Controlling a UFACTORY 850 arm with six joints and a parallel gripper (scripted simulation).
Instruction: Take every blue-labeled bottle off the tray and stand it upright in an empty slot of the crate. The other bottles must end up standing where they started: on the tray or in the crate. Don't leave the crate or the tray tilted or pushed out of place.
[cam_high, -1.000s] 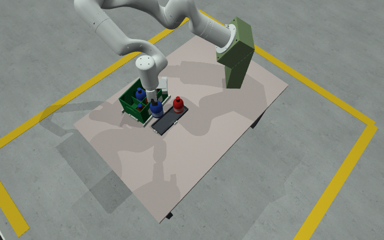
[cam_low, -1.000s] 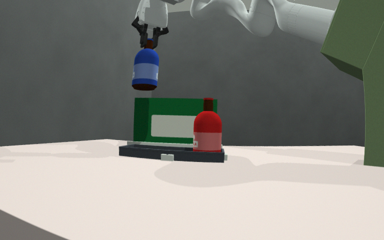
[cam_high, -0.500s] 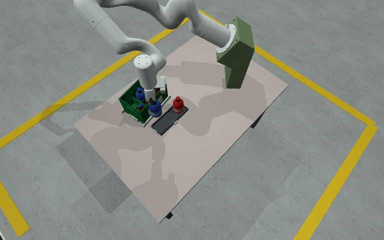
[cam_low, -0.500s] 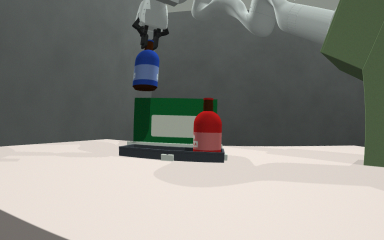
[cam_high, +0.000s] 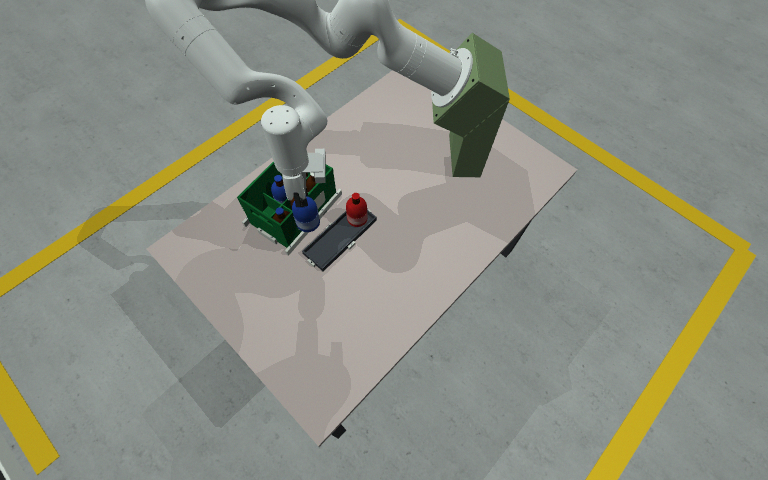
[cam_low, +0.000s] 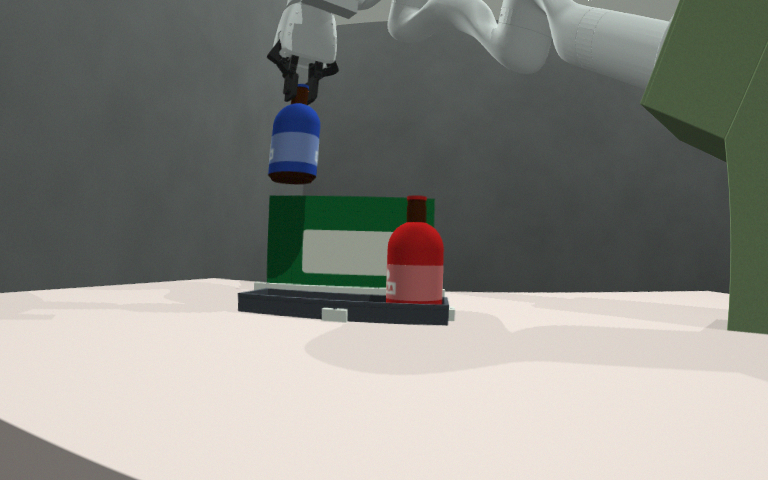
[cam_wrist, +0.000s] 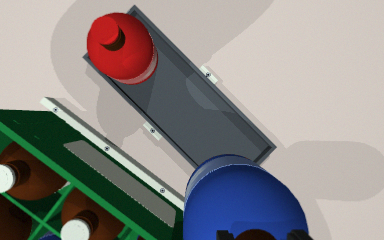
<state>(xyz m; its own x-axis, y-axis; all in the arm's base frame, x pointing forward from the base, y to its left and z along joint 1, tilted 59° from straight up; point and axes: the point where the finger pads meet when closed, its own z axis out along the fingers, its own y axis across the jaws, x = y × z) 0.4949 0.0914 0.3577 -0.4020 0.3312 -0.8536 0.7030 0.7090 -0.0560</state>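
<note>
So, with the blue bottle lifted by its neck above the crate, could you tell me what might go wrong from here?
1. The gripper pinches only the thin neck of the blue bottle, so it could swing or slip.
2. Slots of the green crate already hold bottles; lowering off-centre may hit a divider and shift the crate.
3. The red bottle stands close by on the tray; a sideways move could topple it.

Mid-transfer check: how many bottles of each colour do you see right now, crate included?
Blue: 2, a held blue bottle in the gripper, a second blue bottle in the crate.
Red: 1, the red bottle on the tray.
Brown, white-capped: at least 2 in the crate, partly hidden.
Total: at least 5.
</note>
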